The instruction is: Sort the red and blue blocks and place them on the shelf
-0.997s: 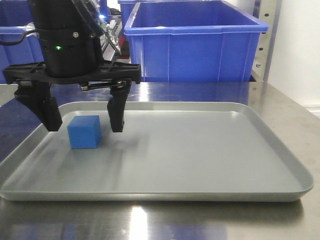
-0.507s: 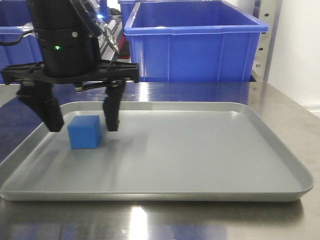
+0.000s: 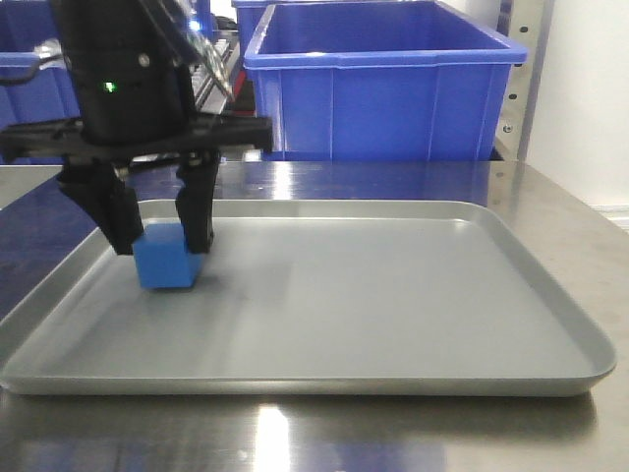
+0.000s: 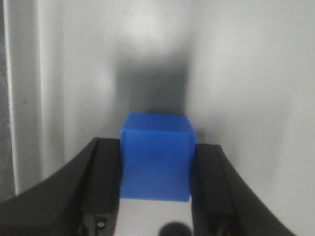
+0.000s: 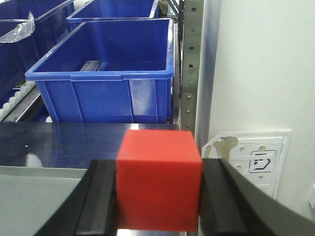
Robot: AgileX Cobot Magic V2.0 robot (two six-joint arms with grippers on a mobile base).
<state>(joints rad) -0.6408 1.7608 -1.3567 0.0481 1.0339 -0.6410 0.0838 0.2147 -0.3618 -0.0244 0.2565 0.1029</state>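
We see the left tool [image 3: 162, 244] closed on the blue block [image 3: 167, 264], one black finger against each side face. The block sits in the left part of the grey tray [image 3: 413, 295]. We cannot tell whether its underside touches the tray floor. Around it the tray floor is bare. The tray lies on the steel desk [image 3: 550, 197].

Just beyond the tray's far rim stands a big blue bin [image 3: 383, 98] on the shelf [image 5: 189, 64], with more bins to its left.

The right tool [image 5: 160, 199] is clamped on the red block [image 5: 159, 179], held up facing that bin. A white wall [image 5: 256, 73] lies to the right.

Both blocks are cubes, so neither has a long axis. Each sits square between the fingers, top face level.
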